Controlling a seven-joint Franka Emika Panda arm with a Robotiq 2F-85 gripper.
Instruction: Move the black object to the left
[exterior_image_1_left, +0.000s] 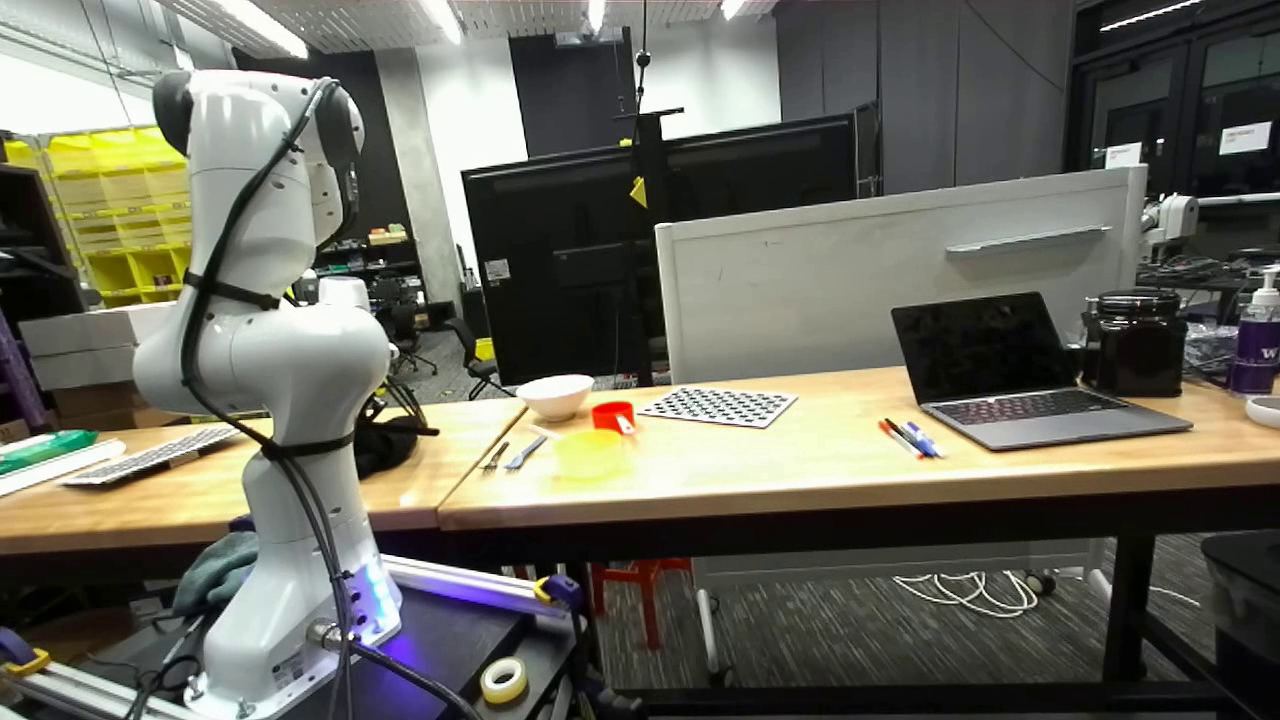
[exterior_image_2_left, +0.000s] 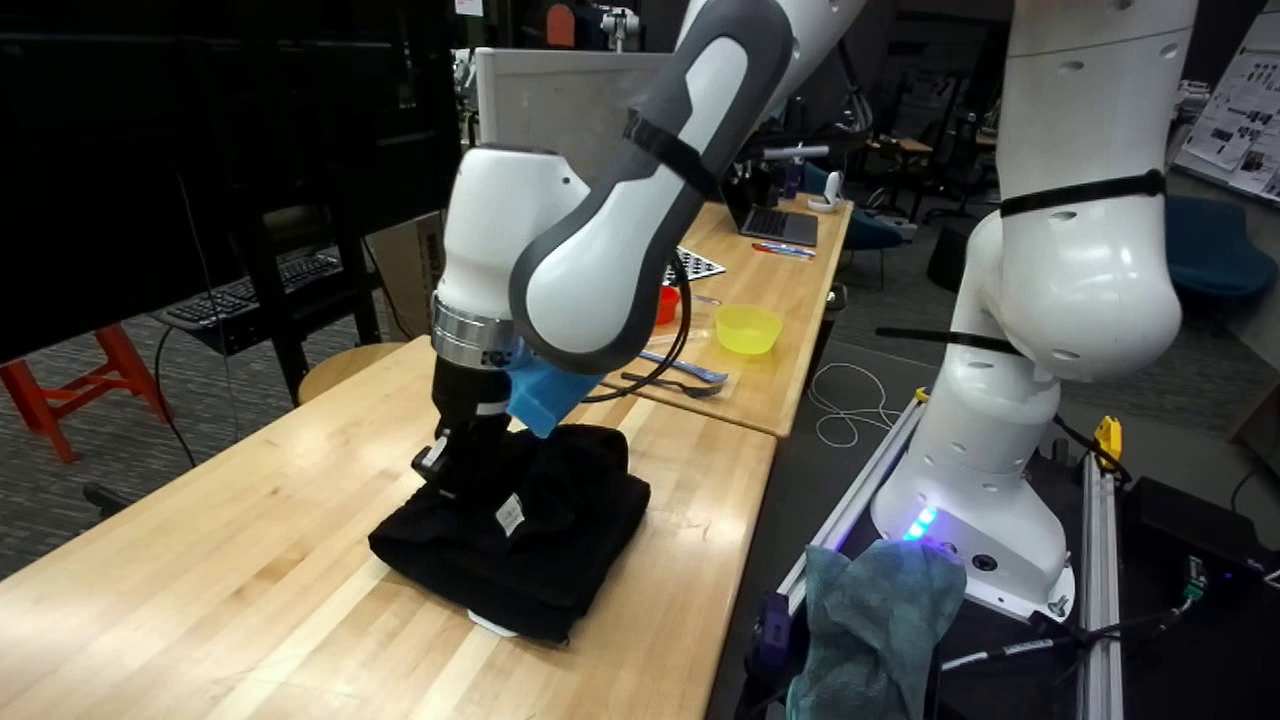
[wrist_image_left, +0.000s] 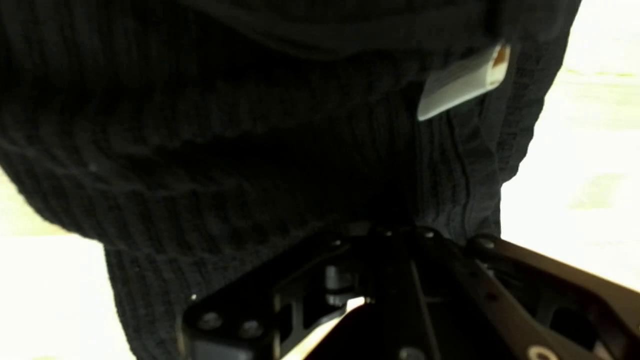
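In an exterior view, the counter (exterior_image_1_left: 760, 462) bears a laptop (exterior_image_1_left: 985, 355) at right, a yellow bowl (exterior_image_1_left: 588, 456) at left, pens (exterior_image_1_left: 913, 439) between.

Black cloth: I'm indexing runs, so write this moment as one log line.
object: folded black cloth | place: on wooden table | gripper: at the cloth, grip unclear | visible: white tag on cloth

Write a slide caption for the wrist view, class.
Gripper at ribbed black cloth, white tag at upper right, bright tabletop on both sides.
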